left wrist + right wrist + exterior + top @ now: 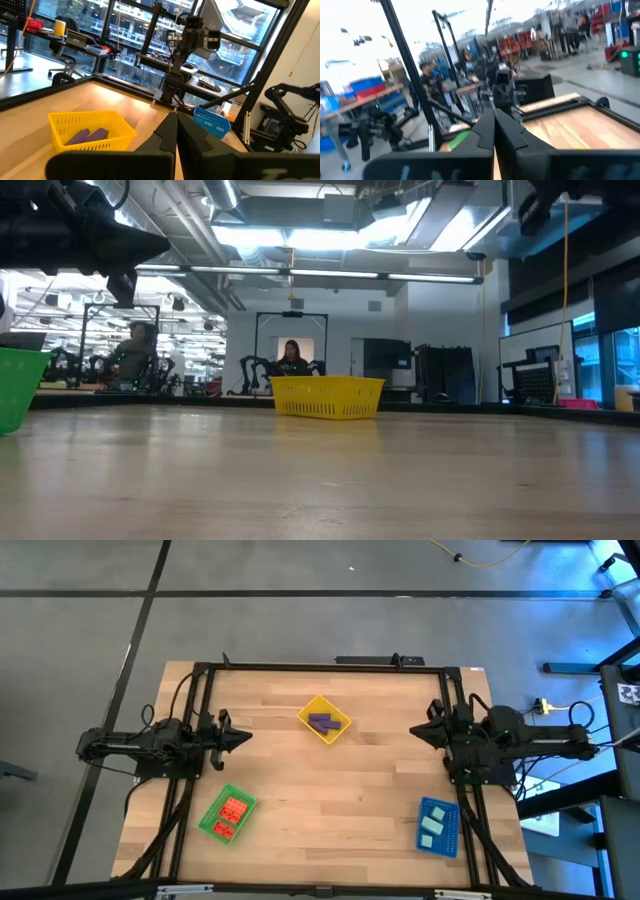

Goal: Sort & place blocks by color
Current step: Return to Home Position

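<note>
Sorting looks done, purple blocks (321, 723) in the yellow tray (334, 708), orange blocks (233, 808) in the green tray (244, 796), mint blocks (433, 823) in the blue tray (452, 840), so left gripper (245, 738) and right gripper (415, 730), fingers pinched together and empty, should park at the table (340, 790) sides, clear of every tray.

On the wooden plank table (330, 790), the yellow plastic mesh tray (308, 710) sits centre-back with purple elongated blocks (321, 723) inside. Front left, the green mesh tray (208, 820) holds orange-red studded blocks (234, 808); front right, the blue mesh tray (450, 836) holds mint-teal blocks (432, 824).
</note>
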Robot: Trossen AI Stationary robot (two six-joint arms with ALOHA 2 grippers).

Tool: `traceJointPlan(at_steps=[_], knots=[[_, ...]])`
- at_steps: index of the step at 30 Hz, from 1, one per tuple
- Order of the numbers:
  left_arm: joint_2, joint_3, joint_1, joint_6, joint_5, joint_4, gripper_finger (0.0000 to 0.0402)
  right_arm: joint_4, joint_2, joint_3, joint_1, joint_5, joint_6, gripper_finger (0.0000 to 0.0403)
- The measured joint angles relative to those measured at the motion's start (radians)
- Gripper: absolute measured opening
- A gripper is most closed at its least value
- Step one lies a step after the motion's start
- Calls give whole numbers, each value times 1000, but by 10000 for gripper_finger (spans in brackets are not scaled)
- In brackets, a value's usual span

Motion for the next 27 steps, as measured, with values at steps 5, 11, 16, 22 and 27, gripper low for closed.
traceJointPlan(at_steps=[5,11,16,22,27], knots=[[0,0,0,0,0,0,0,148,-85,-144,0,0,25,0],[0,0,0,0,0,0,0,372,-210,-351,0,0,63,0],[0,0,0,0,0,0,0,258,-277,-393,0,5,103,0],[0,0,0,0,0,0,0,156,-304,-393,0,6,-9,0],[0,0,0,0,0,0,0,10,-318,-393,0,39,-77,0]])
